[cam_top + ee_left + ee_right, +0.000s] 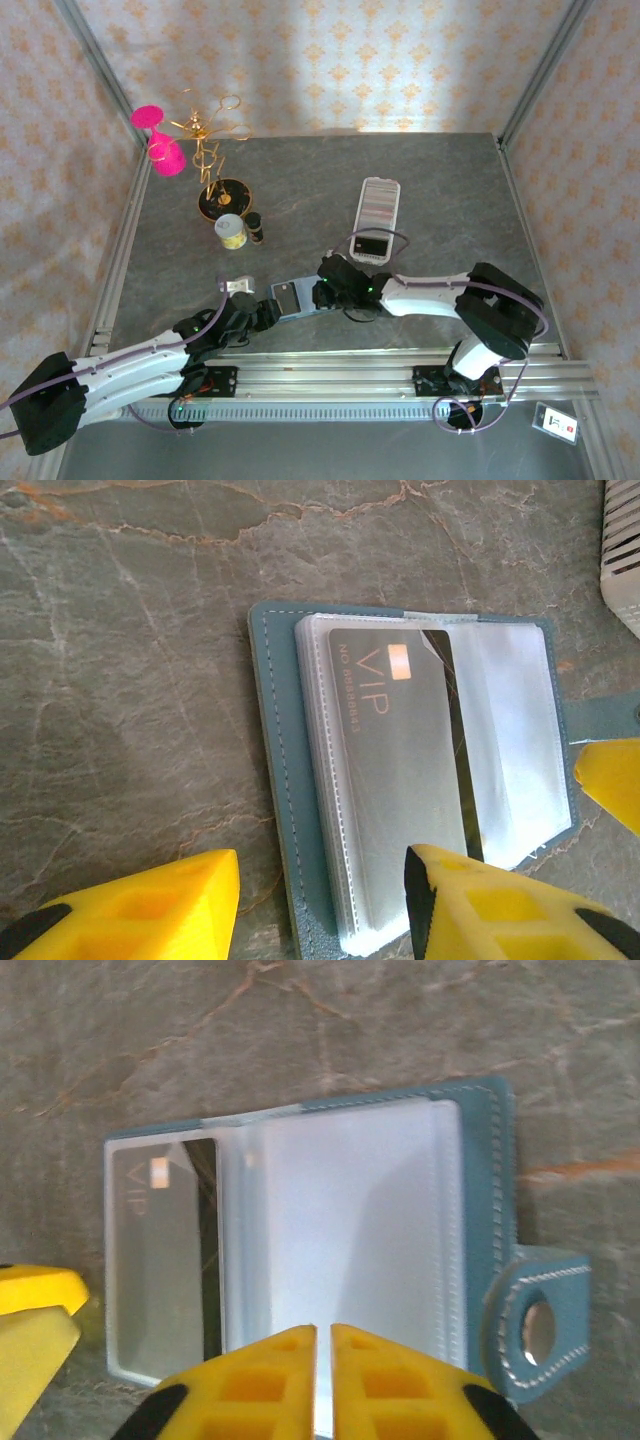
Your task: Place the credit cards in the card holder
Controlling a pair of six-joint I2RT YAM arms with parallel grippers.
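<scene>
Item: holder (275,780), likely light, with slick, floppy sleeves; card (400,770) stiff, pinch its edge; left gripper (320,865) apart; right gripper (323,1335) nearly together, bottom centre.

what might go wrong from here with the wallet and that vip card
1. The left gripper is open with one finger over the card holder at its near edge; pulling away could drag it.
2. The right gripper hovers nearly closed at the clear sleeves; they might flop over the VIP card.

"VIP" on grey card (400,770) (number blurred)
</scene>
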